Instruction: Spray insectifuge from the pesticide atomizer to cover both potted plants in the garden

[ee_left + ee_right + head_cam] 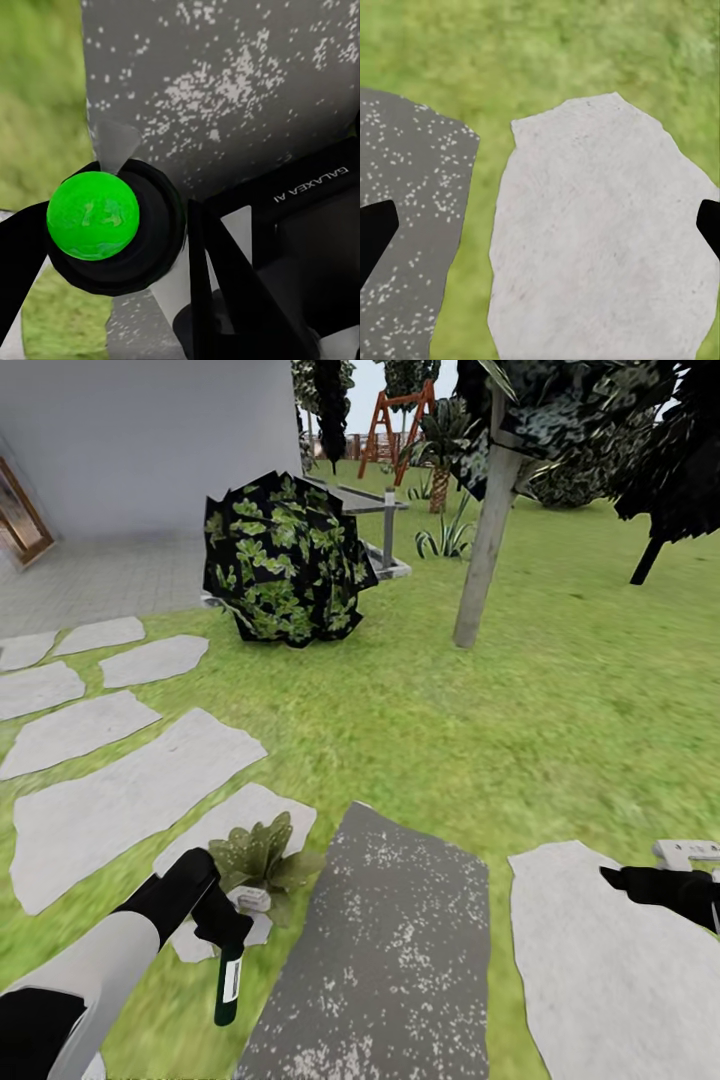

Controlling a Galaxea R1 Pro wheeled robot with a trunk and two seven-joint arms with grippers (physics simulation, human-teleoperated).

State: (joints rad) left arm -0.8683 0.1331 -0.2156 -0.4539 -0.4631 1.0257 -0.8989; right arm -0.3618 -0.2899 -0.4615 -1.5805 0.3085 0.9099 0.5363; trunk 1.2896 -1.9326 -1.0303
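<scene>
1. Already your left gripper [222,928] grips the pesticide atomizer [229,985], bottle hanging downward.
2. Just beyond it sits a potted plant [262,857], beside the stepping stones [110,805].
3. Your right gripper [640,880] hovers wide, well apart.

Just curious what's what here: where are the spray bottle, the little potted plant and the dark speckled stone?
spray bottle [229,988], head view, white label.
potted plant [258,852], head view, leaves.
dark speckled stone [385,940], head view, middle.

"GALAXEA AI" on left gripper [225,300] housing
</scene>
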